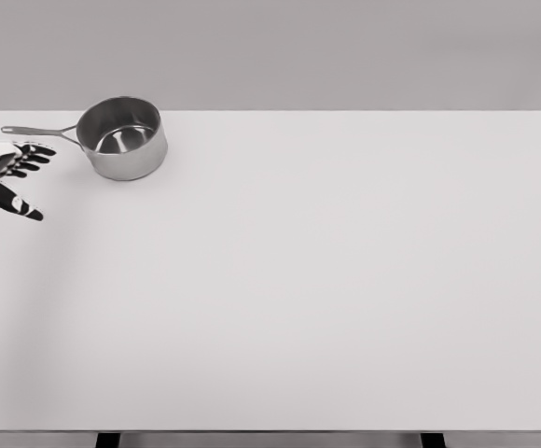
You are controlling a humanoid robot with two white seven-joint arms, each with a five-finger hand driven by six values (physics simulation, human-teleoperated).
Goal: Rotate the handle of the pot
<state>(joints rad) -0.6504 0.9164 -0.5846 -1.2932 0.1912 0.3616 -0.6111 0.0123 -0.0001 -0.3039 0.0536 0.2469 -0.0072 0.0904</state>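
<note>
One steel pot [122,138] sits on the white counter [326,280] near its far left corner, upright, its open mouth showing a shiny bare bottom. A thin straight handle [37,132] juts from the pot's left side and runs toward the counter's left edge, nearly level with the far edge. One hand, the left hand [7,168], enters at the left edge just in front of the handle. Its dark-tipped fingers [37,154] are spread wide and reach toward the pot's wall, stopping short of it; the thumb [14,202] points away from them, toward the near side. The uppermost fingers lie just beside the handle, close under it, but whether they touch it cannot be told from the head view. They grasp nothing. Two dark legs show under the counter's near edge. A plain grey wall [345,47] stands behind the counter's far edge.
</note>
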